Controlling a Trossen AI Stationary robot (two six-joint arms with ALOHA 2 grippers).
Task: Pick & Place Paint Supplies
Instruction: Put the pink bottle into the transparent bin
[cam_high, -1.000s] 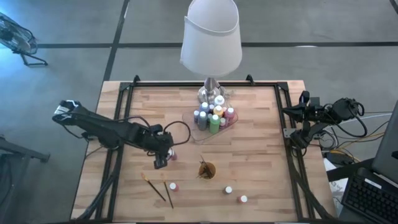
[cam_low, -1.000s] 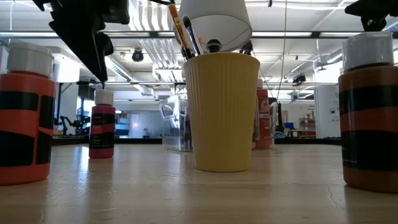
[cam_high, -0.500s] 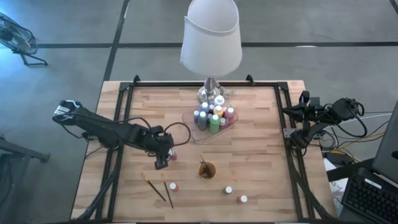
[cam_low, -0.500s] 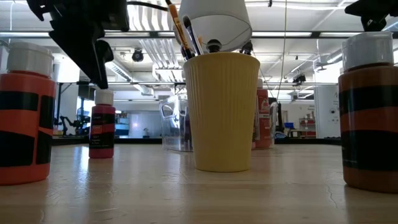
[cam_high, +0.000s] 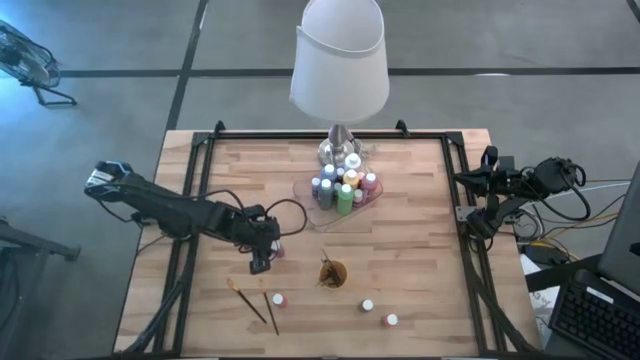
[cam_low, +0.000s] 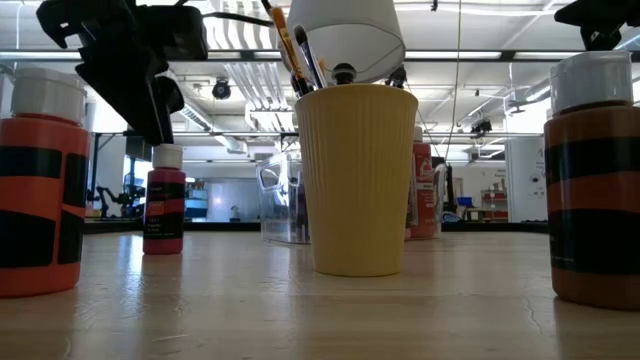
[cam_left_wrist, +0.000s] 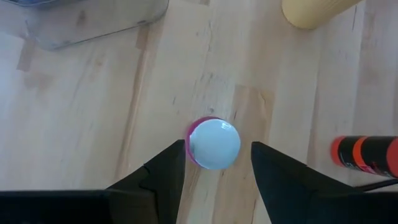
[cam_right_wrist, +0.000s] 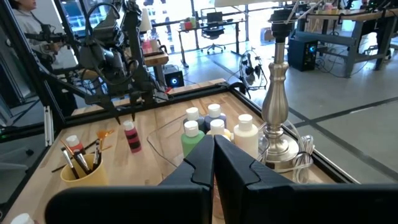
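A pink paint bottle (cam_high: 278, 249) with a white cap (cam_left_wrist: 213, 144) stands upright on the wooden table, left of the middle. My left gripper (cam_left_wrist: 217, 155) hangs open just above it, pointing steeply down. One finger is on either side of the cap, and in the low view the fingertips (cam_low: 160, 135) stop a little over the cap, clear of it. My right gripper (cam_right_wrist: 213, 155) is shut on nothing, held high at the table's right edge (cam_high: 465, 182). More white-capped bottles stand in the clear tray (cam_high: 322, 215) at the far middle.
A yellow cup (cam_high: 333, 272) holding brushes stands right of the pink bottle. Two loose brushes (cam_high: 255, 302) and an orange bottle (cam_high: 279, 299) lie toward the near edge, with two more bottles (cam_high: 367, 305) (cam_high: 390, 320) near right. A lamp (cam_high: 340, 70) stands at the far edge.
My left gripper has come down toward the pink bottle's cap, staying open. The bottle has not moved.
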